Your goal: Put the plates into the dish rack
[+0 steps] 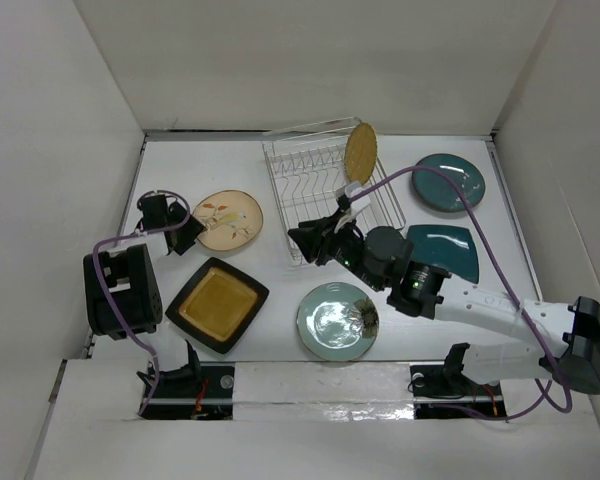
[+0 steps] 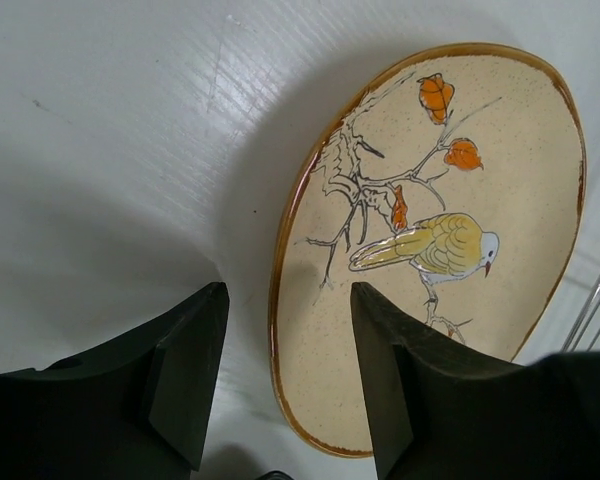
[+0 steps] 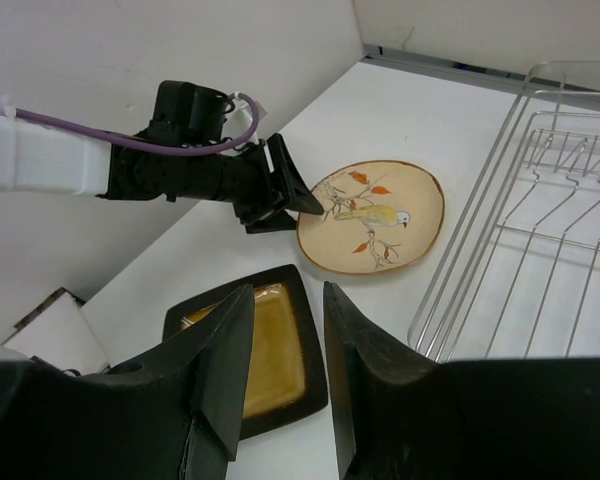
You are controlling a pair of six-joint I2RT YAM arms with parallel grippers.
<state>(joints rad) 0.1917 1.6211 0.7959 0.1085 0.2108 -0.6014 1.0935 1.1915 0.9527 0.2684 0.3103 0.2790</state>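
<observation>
The silver wire dish rack [image 1: 315, 190] stands at the back centre, with one round tan plate [image 1: 360, 150] upright in it. A cream plate with a bird picture [image 1: 228, 220] lies flat to its left. My left gripper [image 1: 194, 237] is open at that plate's left rim. In the left wrist view the rim of the bird plate [image 2: 430, 230] runs between the open fingers of the left gripper [image 2: 285, 300]. My right gripper [image 1: 300, 240] is open and empty near the rack's front left corner. In the right wrist view the square mustard plate [image 3: 270, 360] shows behind the right gripper's fingers.
The square black-rimmed mustard plate [image 1: 217, 305] and the pale green round plate [image 1: 337, 320] lie at the front. The round teal plate [image 1: 450, 182] and the square teal plate [image 1: 448, 250] lie right of the rack. White walls close in the table on three sides.
</observation>
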